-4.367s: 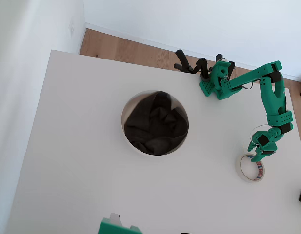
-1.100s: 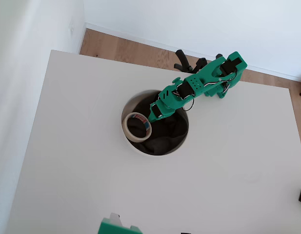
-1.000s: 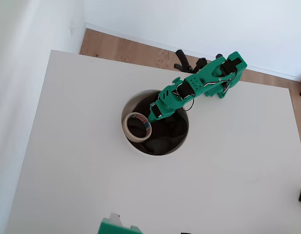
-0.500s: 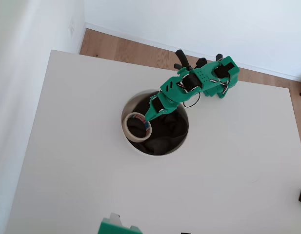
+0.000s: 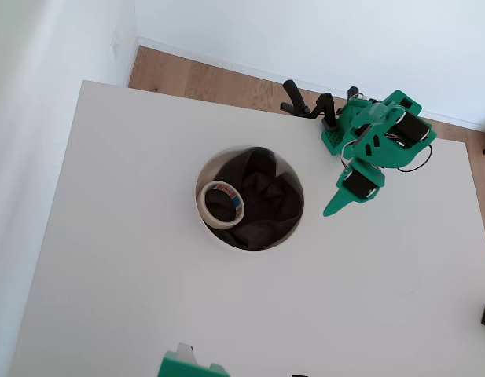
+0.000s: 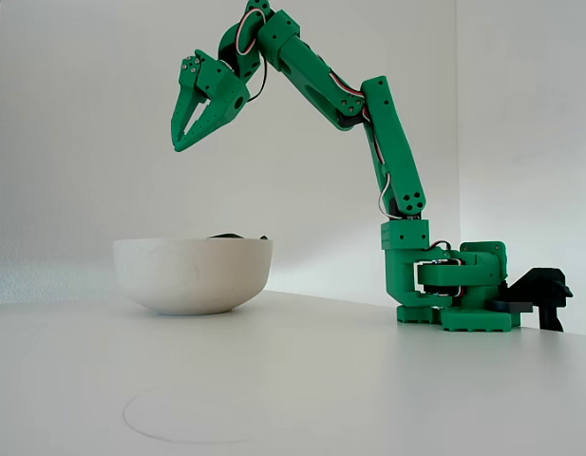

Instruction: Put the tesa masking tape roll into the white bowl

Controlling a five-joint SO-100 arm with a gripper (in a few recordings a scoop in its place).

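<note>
In the white bowl [image 5: 204, 220], cream tesa masking tape roll [image 5: 221, 204].

Sitting on the white bench [image 5: 132, 298] are one white bowl [image 5: 201, 206] holding one tesa masking tape roll [image 5: 221, 205] and one dark cloth [image 5: 266, 200], while one green arm [image 6: 368, 114] with one hand [image 6: 183, 138] is standing alongside.
</note>
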